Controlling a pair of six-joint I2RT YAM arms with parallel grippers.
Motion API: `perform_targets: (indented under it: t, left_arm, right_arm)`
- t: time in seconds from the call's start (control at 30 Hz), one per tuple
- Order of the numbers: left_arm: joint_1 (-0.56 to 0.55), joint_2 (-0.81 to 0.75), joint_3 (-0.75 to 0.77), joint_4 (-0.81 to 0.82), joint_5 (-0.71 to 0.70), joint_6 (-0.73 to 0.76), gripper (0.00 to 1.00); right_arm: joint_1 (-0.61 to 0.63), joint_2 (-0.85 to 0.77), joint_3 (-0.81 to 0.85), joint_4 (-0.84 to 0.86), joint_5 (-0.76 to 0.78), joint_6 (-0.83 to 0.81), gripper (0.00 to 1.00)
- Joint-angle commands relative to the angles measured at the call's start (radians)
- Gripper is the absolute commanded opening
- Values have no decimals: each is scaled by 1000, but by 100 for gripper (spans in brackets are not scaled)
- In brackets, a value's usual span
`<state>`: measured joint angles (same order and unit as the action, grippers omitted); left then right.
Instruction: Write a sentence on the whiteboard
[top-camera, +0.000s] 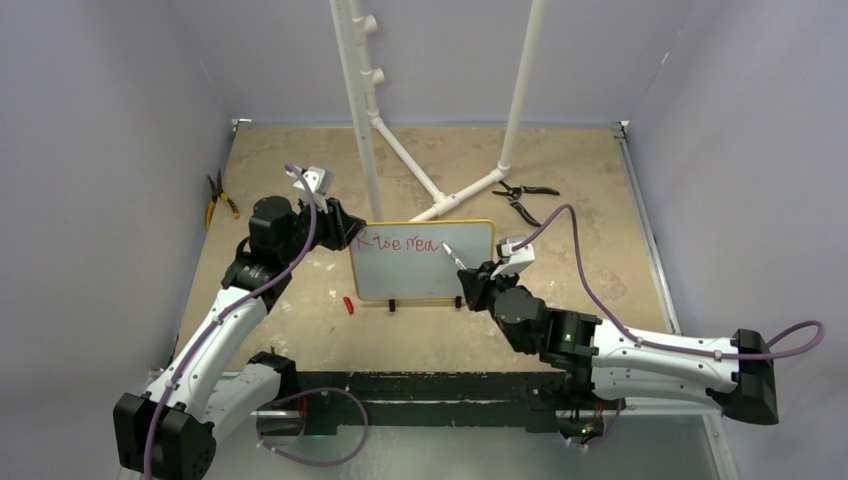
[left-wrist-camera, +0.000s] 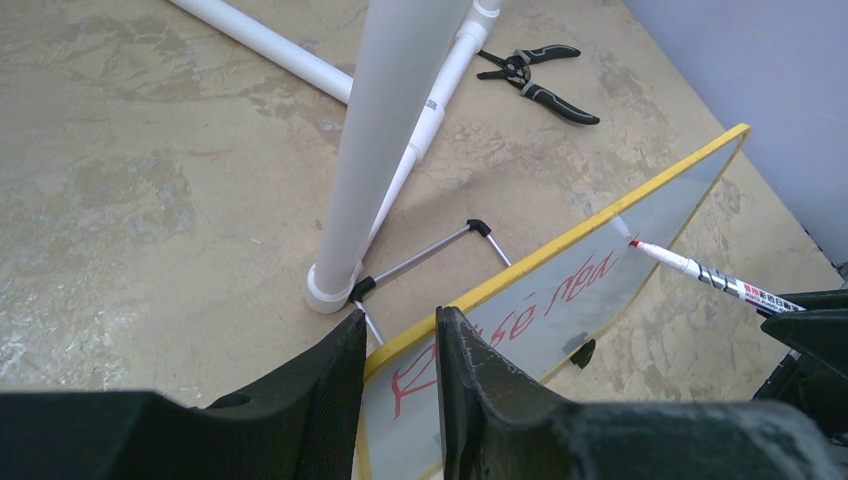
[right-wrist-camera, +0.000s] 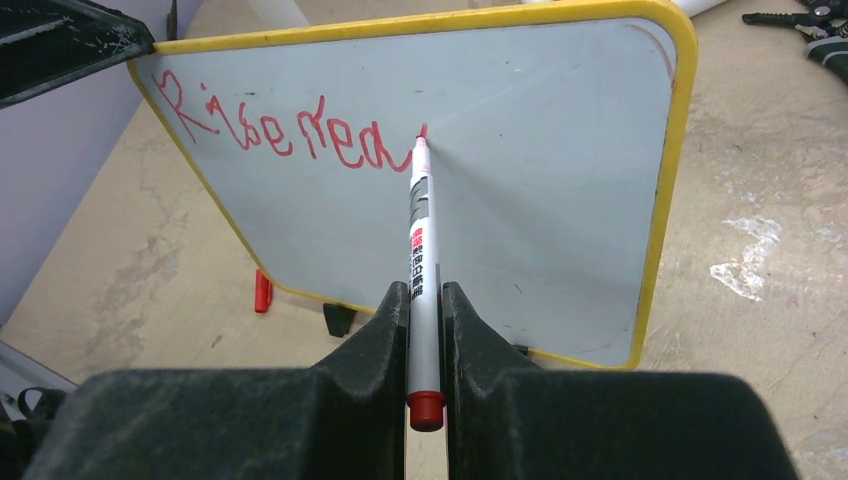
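The whiteboard (top-camera: 420, 272) (right-wrist-camera: 540, 200) stands upright on two black feet at mid-table, its frame yellow. The sentence (top-camera: 400, 243) (right-wrist-camera: 290, 135) (left-wrist-camera: 560, 290) is red script along the top, reading roughly "Rise rea". My left gripper (top-camera: 340, 228) (left-wrist-camera: 400, 315) is at the whiteboard's (left-wrist-camera: 650, 215) top left corner, one finger behind and one in front, shut on the frame. My right gripper (top-camera: 472, 282) (right-wrist-camera: 425, 290) is shut on a white marker (top-camera: 452, 255) (right-wrist-camera: 420, 240) (left-wrist-camera: 700, 270), whose red tip touches the board just after the last letter.
A red marker cap (top-camera: 348, 304) (right-wrist-camera: 262, 290) lies on the table to the left of the board's left foot. A white pipe frame (top-camera: 365, 120) (left-wrist-camera: 390, 130) rises right behind the board. Black pliers (top-camera: 525, 195) (left-wrist-camera: 540, 80) lie at back right, yellow-handled pliers (top-camera: 215, 197) at back left.
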<state>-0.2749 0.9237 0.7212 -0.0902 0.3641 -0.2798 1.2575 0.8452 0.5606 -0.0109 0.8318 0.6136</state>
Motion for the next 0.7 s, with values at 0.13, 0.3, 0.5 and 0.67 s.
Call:
perform_targets:
  t: [0.13,0.3,0.5,0.67]
  left_arm:
    - [0,7,-14,-5,35,-16,29]
    - [0,6,-14,-5,35,-16,30]
    - [0,4,-14,-4,37,-18,30]
    - [0,3,-14,-4,39,-19,29]
  right_arm:
    - [-6,30,28,104,41,-69,0]
    - [-6,46,25,72,17,-40,0]
    - [-6,35,14,13,-9,12,0]
    - [-6,15,15,-47,2,35,0]
